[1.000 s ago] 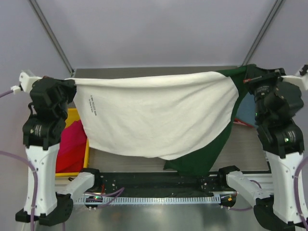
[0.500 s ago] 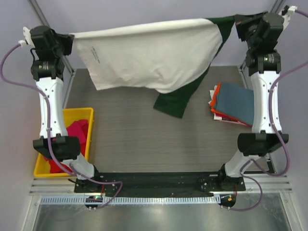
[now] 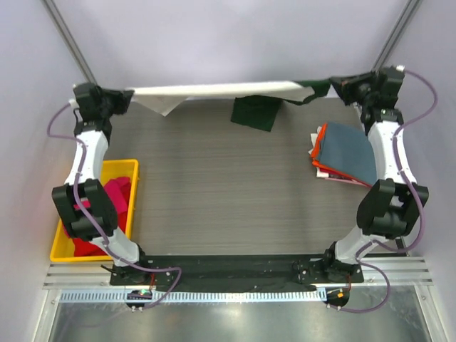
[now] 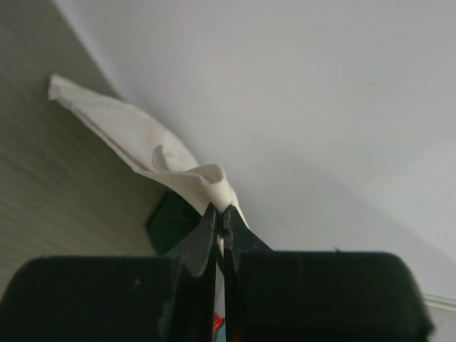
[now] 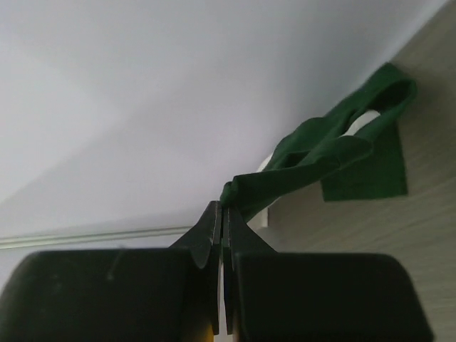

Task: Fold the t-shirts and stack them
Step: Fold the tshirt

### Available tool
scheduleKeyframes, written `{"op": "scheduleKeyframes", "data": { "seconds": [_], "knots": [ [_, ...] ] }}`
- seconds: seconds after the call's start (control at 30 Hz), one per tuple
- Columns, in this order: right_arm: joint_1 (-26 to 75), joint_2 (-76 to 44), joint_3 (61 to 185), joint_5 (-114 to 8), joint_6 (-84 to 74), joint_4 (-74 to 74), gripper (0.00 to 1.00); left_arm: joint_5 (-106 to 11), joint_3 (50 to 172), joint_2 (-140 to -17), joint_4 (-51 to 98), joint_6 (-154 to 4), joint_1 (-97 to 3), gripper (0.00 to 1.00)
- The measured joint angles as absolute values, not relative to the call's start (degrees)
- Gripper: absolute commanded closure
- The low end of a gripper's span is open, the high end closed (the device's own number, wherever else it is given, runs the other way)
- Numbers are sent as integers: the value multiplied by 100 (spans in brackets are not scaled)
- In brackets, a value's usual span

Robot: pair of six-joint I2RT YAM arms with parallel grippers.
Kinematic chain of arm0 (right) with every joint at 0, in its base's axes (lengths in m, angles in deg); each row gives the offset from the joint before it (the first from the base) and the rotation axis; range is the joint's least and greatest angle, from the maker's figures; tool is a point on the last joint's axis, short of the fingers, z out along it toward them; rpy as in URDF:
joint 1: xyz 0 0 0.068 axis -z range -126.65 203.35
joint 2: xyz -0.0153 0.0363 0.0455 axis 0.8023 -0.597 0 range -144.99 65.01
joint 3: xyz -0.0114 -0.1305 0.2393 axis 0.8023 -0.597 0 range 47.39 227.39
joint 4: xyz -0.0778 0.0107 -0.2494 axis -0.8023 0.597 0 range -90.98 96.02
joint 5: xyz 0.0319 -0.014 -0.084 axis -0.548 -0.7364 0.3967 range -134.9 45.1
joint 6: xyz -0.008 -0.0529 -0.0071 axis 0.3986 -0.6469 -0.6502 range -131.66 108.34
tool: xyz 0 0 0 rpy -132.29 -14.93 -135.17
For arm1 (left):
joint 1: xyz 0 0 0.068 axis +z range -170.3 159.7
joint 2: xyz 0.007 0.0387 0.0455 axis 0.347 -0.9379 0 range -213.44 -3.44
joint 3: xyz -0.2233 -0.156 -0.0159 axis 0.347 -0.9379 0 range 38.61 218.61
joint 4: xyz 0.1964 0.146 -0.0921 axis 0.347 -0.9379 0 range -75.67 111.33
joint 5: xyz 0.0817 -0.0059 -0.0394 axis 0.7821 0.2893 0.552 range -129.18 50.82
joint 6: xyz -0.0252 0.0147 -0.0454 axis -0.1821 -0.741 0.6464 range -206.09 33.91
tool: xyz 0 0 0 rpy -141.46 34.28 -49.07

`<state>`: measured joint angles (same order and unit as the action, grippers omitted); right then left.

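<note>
The cream-white t-shirt [image 3: 221, 90] with dark green sleeves is stretched in a narrow band along the table's far edge. A green sleeve [image 3: 254, 112] lies on the table below it. My left gripper [image 3: 128, 95] is shut on its cream corner [image 4: 206, 182] at the far left. My right gripper [image 3: 335, 85] is shut on its green end [image 5: 313, 153] at the far right. A stack with a slate-blue shirt [image 3: 349, 151] on top of an orange one lies at the right. Red and magenta shirts [image 3: 107, 203] lie in the bin.
A yellow plastic bin [image 3: 125, 167] stands at the left edge of the grey table [image 3: 221, 192]. The back wall is right behind the stretched shirt. Both arms reach far out along the table's sides.
Both arms have carried the cream shirt from high over the table to its far edge and lowered it. The hanging cloth now lies low, with a green sleeve on the table.
</note>
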<state>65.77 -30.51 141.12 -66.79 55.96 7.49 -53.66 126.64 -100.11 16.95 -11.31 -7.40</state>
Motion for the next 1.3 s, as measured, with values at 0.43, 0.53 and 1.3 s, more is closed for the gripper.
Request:
{"op": "scheduleKeyframes", "data": {
  "seconds": [0.43,0.53,1.3],
  "knots": [
    [6853,-79,9245,-6577,4979,277,99,-5338,7993,-7574,2515,-1695,-549,100],
    [6872,406,8335,-6493,4787,292,99,-5288,7180,-7139,2491,-1887,-543,100],
    [6896,4749,6416,-5068,3924,3958,60,-4656,4695,-2761,-624,-2303,-506,95]
  ]
}}
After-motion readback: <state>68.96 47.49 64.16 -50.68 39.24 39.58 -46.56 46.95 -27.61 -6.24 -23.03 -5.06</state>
